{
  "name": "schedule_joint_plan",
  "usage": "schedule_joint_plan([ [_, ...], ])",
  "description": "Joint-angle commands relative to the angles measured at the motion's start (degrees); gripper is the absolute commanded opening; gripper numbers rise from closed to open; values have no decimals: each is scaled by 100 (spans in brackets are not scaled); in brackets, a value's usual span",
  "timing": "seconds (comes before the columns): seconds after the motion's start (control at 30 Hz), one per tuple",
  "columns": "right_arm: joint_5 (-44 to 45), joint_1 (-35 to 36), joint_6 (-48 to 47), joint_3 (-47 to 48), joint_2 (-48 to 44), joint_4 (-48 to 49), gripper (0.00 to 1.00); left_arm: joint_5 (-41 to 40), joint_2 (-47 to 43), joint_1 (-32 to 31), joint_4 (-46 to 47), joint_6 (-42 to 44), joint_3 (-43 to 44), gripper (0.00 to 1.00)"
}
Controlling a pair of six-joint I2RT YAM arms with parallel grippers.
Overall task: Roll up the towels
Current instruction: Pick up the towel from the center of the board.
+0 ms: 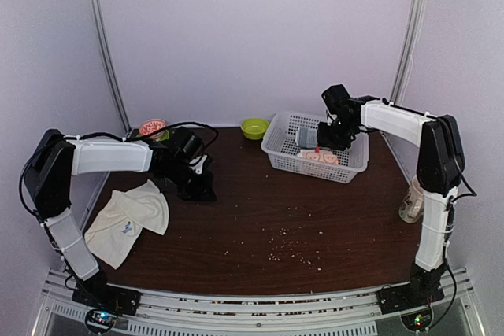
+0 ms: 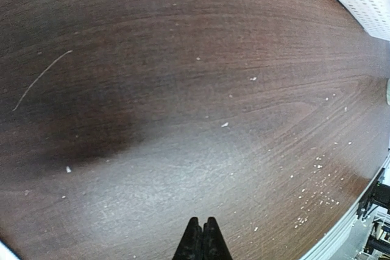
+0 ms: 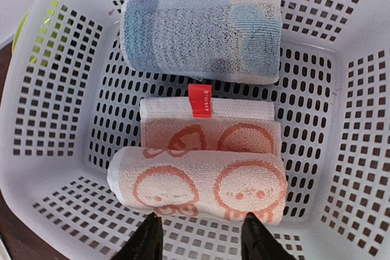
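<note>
holds the left gripper shut, arm bent low and forward; points the right gripper downward, jaws apart, forearm stretched out level.

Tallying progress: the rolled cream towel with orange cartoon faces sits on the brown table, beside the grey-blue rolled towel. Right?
Wrong spot. The rolled cream towel with orange cartoon faces sits inside the white perforated plastic basket, beside the grey-blue rolled towel. The right wrist view shows it.
</note>
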Motion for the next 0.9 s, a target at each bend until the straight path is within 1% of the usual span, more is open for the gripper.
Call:
schedule_joint_plan([
  [0.0,25,-5,-62,-410,-845,649,50,-572,-456,98,-296,116,58,2],
  [0.07,-30,49,-109,-419,-1056,657,54,-735,-662,194,-377,141,8,3],
  [0.27,-54,511,-347,-997,-1659,810,57,-1118,-1166,465,-394,210,-147,14],
  [0.37,-52,774,35,-1423,-1832,1004,63,-1224,-1264,515,-394,263,-161,19],
  [0.43,3,978,377,-1678,-1880,1370,67,-1271,-1284,523,-411,280,-159,21],
  [0.47,71,1119,401,-1691,-1843,1524,69,-1273,-1288,521,-411,288,-158,21],
  [0.53,455,1354,167,-1324,-1546,1513,71,-1206,-1283,522,-419,291,-162,21],
  [0.6,642,1458,-227,-641,-1042,1213,73,-1107,-1340,529,-403,284,-217,21],
  [0.77,762,1464,-1235,1386,471,219,78,-1122,-1728,525,-347,286,-562,21],
  [0.87,805,1465,-1453,2335,1169,-296,79,-1149,-1920,526,-372,321,-724,21],
])
